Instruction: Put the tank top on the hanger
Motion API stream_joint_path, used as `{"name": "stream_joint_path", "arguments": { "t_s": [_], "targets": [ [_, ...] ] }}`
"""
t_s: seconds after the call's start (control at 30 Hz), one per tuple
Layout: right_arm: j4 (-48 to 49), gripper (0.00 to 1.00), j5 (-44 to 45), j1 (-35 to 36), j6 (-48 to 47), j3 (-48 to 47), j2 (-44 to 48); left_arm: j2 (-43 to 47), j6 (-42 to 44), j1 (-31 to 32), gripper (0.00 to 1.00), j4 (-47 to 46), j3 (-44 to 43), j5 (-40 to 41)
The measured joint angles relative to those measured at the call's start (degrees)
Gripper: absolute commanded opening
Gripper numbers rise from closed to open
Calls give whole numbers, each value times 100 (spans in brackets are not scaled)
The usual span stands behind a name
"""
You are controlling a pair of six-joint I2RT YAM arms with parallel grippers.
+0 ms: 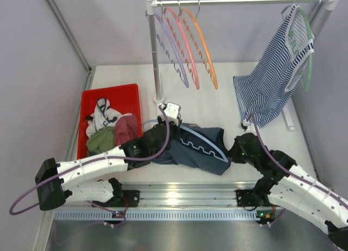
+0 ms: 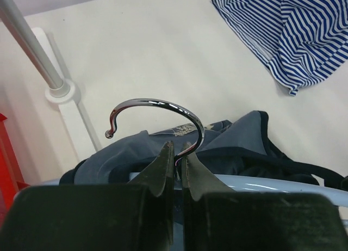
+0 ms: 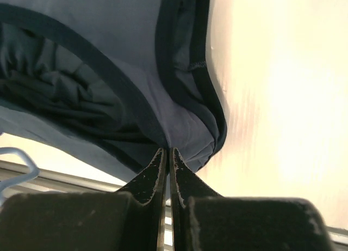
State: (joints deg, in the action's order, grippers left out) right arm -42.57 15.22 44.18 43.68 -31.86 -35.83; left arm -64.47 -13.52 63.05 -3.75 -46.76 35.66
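Observation:
The dark slate-blue tank top (image 1: 193, 150) is held up between the arms. The light-blue hanger (image 1: 213, 144) lies across it, partly inside the cloth. My left gripper (image 1: 159, 132) is shut on the base of the hanger's metal hook (image 2: 163, 105); the light-blue arm (image 2: 283, 184) runs under the fingers, with the tank top (image 2: 239, 136) behind. My right gripper (image 1: 235, 148) sits at the top's right end. In the right wrist view it (image 3: 167, 151) is shut on the tank top's edge (image 3: 185, 126). A bit of hanger (image 3: 16, 155) shows at the left.
A red bin (image 1: 111, 96) of clothes stands at the left. The rack's post (image 1: 154, 55) rises behind the left gripper, with purple (image 1: 174, 52), pink (image 1: 187, 47) and orange (image 1: 206, 44) hangers. A blue-and-white striped top (image 1: 274, 77) hangs on a green hanger (image 1: 309, 66) at the right.

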Motion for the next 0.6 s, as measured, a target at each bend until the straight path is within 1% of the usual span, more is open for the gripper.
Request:
{"name": "stream_joint_path", "arguments": {
  "t_s": [0.3,0.6],
  "targets": [
    [-177,0,81,-11,116,-269,223,-267,46,-111,0,-210,-4,422],
    [-341,0,74,-11,160,-280,295,-367,15,-210,0,-382,-9,577]
  ]
}}
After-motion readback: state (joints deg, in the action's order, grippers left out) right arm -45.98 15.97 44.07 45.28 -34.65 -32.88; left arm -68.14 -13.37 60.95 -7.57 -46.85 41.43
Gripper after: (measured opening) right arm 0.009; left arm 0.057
